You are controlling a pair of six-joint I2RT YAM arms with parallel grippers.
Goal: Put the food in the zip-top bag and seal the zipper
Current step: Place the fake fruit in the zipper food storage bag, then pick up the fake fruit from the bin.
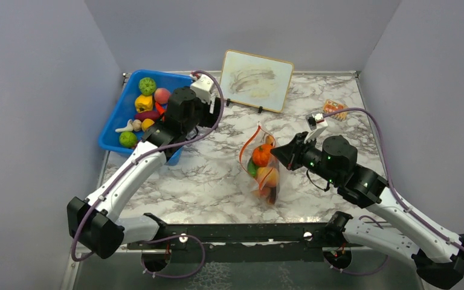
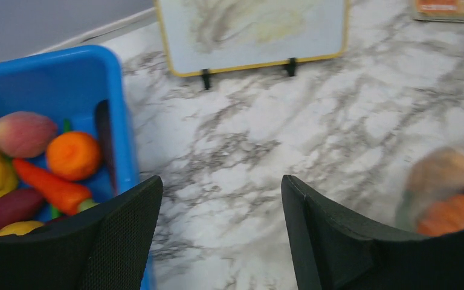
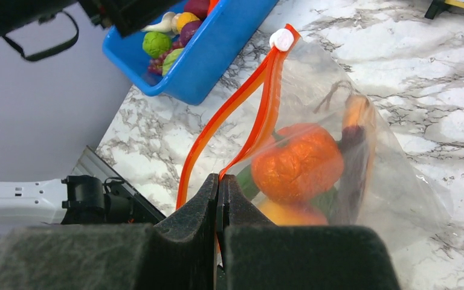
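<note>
Right wrist: clamps right tool (image 3: 220, 187) on zipper (image 3: 260, 115), props zip-top bag (image 3: 393, 199) mouth open mid-tabletop (image 1: 205, 181) for loading; some food (image 3: 299, 163) inside. Hangs left tool (image 2: 220, 181) spread, empty, beside blue bin (image 2: 66, 78) at far-left corner, probably for next piece.

Bright blue bin (image 1: 113, 124) on the grey-veined white marble table (image 1: 211, 175), and right of the bin a clear bag (image 3: 399, 199) flashes its orange-red zipper (image 3: 264, 106), white slider (image 3: 282, 40) and orange fruit (image 3: 296, 163).
</note>
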